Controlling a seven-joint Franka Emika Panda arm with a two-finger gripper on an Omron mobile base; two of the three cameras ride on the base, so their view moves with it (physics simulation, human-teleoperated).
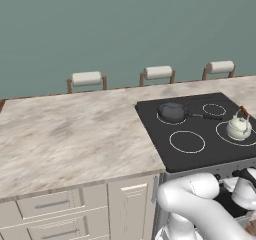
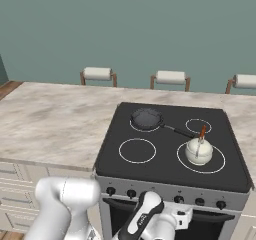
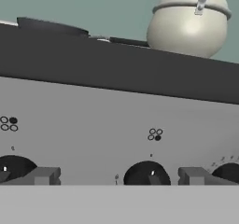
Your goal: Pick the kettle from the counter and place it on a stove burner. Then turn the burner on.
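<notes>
The cream-white kettle (image 1: 238,128) (image 2: 198,151) stands upright inside the large front-right stove burner (image 1: 221,134) (image 2: 218,164) ring on the black cooktop. From the hand view the kettle (image 3: 189,24) sits above the stove's front edge. My gripper (image 3: 120,176) is low in front of the stove's grey control panel, open, with its fingertips (image 3: 46,175) spread wide. A black knob (image 3: 147,174) lies between them, nearer the right fingertip, and nothing is held. The marbled counter (image 1: 65,134) (image 2: 50,119) stretches left of the stove.
A dark frying pan (image 1: 171,111) (image 2: 147,118) rests on the back-left ring, handle pointing right. More knobs (image 3: 14,167) (image 2: 200,201) line the panel. Three stools (image 1: 86,79) stand behind the counter. Cabinet drawers (image 1: 50,204) sit left of the oven.
</notes>
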